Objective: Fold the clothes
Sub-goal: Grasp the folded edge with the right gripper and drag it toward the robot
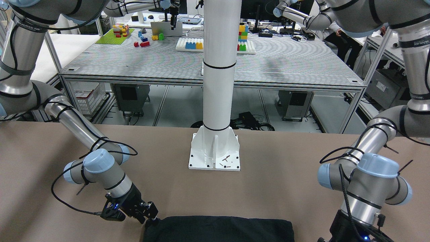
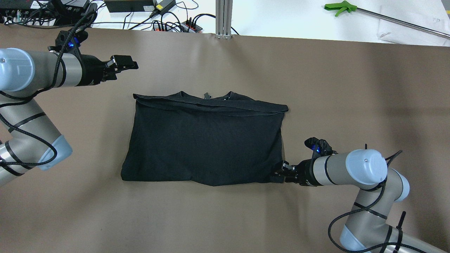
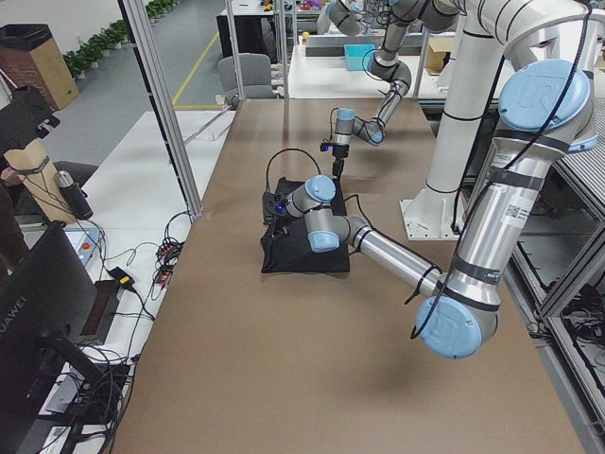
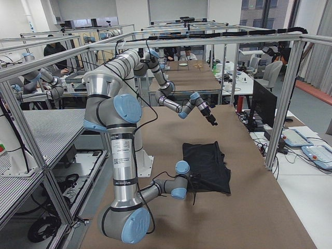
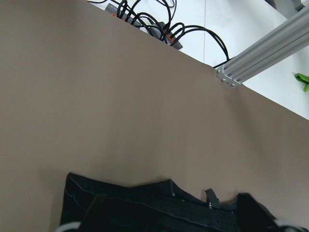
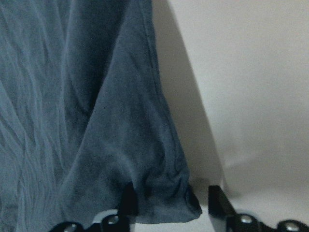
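The black garment lies flat on the brown table, folded once, its collar at the far edge. It also shows in the front view and the left wrist view. My right gripper is low at the garment's near right corner. In the right wrist view its fingers stand apart with that cloth corner between them, not pinched. My left gripper is open and empty, raised beyond the garment's far left corner, apart from it.
The white pole base is bolted to the table on the robot's side. Cables and a power strip, an aluminium post and a green grabber tool lie beyond the far table edge.
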`<state>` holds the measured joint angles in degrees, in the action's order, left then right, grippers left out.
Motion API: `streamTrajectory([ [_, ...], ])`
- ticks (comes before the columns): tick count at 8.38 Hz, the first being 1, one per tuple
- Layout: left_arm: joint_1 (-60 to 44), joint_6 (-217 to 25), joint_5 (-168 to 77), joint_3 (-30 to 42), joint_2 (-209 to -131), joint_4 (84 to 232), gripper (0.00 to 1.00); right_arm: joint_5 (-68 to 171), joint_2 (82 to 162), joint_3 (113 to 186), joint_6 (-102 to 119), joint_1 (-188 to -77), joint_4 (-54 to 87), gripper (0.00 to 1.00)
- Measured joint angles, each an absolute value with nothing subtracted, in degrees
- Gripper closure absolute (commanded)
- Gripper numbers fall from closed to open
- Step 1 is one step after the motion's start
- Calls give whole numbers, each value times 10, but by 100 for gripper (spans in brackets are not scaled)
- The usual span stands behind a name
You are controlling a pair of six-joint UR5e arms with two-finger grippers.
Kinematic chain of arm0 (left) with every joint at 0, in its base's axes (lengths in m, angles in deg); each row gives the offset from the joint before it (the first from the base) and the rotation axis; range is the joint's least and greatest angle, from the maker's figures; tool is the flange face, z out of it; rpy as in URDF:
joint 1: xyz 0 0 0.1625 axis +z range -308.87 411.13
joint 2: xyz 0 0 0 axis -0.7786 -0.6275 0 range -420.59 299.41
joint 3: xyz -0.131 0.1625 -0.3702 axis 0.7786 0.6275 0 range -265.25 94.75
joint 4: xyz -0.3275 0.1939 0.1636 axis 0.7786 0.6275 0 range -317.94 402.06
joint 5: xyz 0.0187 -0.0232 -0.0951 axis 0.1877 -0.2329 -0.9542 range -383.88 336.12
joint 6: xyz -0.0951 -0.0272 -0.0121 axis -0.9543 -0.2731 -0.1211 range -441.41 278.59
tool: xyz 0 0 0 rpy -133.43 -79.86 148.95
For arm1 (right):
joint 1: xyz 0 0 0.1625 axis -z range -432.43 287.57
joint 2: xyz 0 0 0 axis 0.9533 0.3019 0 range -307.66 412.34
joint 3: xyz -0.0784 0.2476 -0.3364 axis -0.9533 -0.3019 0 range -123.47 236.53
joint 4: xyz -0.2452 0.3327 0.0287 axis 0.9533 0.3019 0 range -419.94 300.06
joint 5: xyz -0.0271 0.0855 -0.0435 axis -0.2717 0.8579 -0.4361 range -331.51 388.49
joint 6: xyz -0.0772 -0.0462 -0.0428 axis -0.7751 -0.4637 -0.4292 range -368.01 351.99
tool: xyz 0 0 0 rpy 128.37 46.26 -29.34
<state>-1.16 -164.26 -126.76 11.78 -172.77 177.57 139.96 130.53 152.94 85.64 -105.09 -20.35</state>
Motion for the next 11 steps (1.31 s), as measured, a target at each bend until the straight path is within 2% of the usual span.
streamTrajectory([
  [5,-12,-1642,-1267,118,-1727,1777,6,1411,1320,1552,864,-1050,-207,100],
  [8,-12,-1641,-1257,117,-1728,1776,6,1421,1357,1617,867,-1043,-207,100],
  [11,-12,-1640,-1249,115,-1726,1777,6,1425,1379,1686,894,-955,-207,100],
])
